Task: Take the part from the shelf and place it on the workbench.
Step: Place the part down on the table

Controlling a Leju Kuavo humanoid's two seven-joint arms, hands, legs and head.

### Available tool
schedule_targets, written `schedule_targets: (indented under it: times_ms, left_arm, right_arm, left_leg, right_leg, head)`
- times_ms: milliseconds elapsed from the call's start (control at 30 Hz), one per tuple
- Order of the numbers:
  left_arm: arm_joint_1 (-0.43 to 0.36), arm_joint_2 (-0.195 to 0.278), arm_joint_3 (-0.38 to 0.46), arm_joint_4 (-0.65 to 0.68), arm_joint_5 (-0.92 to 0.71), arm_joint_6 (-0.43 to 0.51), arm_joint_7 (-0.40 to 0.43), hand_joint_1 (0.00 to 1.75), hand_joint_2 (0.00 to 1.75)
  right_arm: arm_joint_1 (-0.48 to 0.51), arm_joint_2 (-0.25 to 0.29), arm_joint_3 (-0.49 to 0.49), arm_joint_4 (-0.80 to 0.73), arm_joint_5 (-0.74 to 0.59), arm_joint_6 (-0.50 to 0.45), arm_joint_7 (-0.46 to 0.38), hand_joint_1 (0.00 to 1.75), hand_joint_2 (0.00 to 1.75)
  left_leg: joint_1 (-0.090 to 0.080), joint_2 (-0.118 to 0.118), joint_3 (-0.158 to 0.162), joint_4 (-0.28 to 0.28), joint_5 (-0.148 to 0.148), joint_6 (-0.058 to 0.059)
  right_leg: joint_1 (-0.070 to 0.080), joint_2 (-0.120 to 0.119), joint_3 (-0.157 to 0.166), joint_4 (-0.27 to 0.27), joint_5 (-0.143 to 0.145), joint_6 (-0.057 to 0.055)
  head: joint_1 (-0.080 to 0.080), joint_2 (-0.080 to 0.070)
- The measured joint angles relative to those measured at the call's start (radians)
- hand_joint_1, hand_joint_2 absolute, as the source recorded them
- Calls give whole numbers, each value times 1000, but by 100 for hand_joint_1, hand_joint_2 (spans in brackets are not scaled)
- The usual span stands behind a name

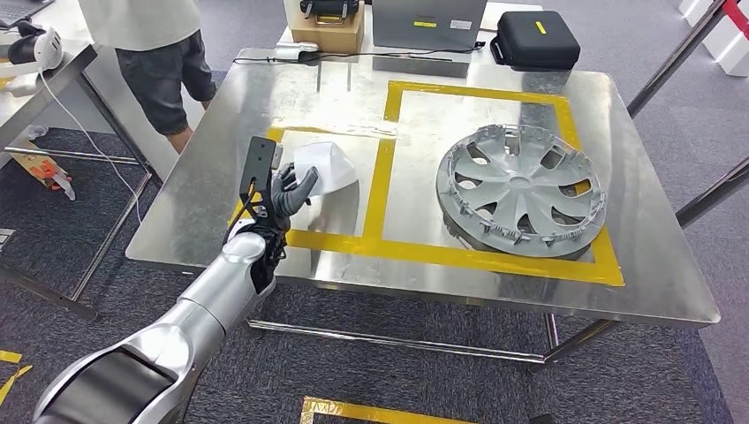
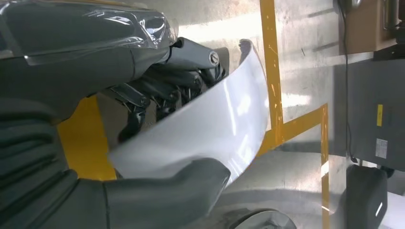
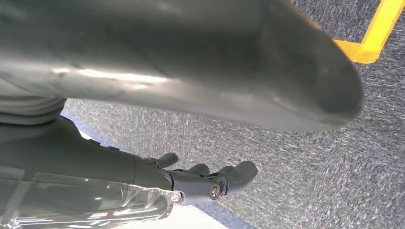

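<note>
- Head view: the left hand (image 1: 287, 196) holds the white part (image 1: 325, 170) over the near-left square marked in yellow tape (image 1: 382, 181) on the steel counter (image 1: 212, 177). The part looks low, at or just above the metal; I cannot tell whether it touches. A grey wheel cover (image 1: 521, 188) lies well apart in the larger taped square to the right. A person (image 1: 159, 62) stands beyond the counter's far-left corner.
- Left wrist view: the thumb (image 2: 191, 183) presses one face of the curved white part (image 2: 215, 126) and the dark fingers (image 2: 157, 93) wrap the other, so the left hand is clamped on it. The shiny counter and tape lie close behind.
- Right wrist view: the right hand (image 3: 210, 183) hangs over grey carpet (image 3: 296, 162), its fingers loosely curled and holding nothing.
- Judgement: this is the placing step, nearly done. The next move calls for settling the part flat inside the square, then spreading the fingers and lifting away without dragging it.
</note>
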Motion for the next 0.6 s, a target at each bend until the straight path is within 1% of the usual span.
schedule_targets:
  times_ms: [67,267,433,600]
  left_arm:
    - [1,-5,0,0,-2,7,-16,0,0]
    - [3,-20,1,-1,3,33,-79,0,0]
    - [11,-35,22,-2,34,0,-133,0,0]
    - [13,-43,37,-3,41,-12,-148,0,0]
  right_arm:
    - [0,0,0,0,0,0,0,0,0]
    - [0,0,0,0,-1,4,0,0,0]
    - [0,0,0,0,-1,7,0,0,0]
    - [0,0,0,0,-1,7,0,0,0]
  left_leg:
    - [0,0,0,0,0,0]
    - [0,0,0,0,0,0]
    - [0,0,0,0,0,0]
    - [0,0,1,0,0,0]
  right_leg:
    - [0,0,0,0,0,0]
    - [0,0,0,0,0,0]
    - [0,0,0,0,0,0]
    - [0,0,0,0,0,0]
  head:
    - [0,0]
    - [0,0]
    - [0,0]
    - [0,0]
